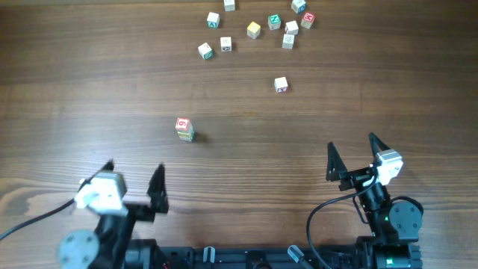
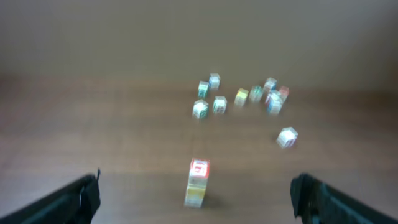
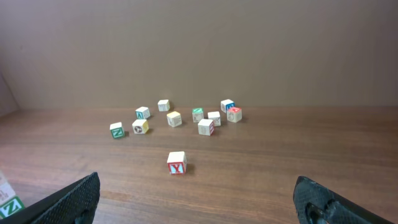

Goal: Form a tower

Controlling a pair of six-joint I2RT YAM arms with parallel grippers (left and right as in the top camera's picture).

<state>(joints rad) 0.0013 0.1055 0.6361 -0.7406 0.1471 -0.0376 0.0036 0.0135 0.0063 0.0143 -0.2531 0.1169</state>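
Wooden tower (image 1: 184,128) upright on table (image 1: 89,75), loose cubes (image 1: 254,29) well apart

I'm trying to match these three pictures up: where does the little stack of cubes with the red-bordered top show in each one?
Overhead: the tower stands left of centre.
Left wrist: lower middle, blurred.
Right wrist: likely the cut-off cubes at the lower left edge.
Shared landmark: the lone cube, nearer than the cluster.
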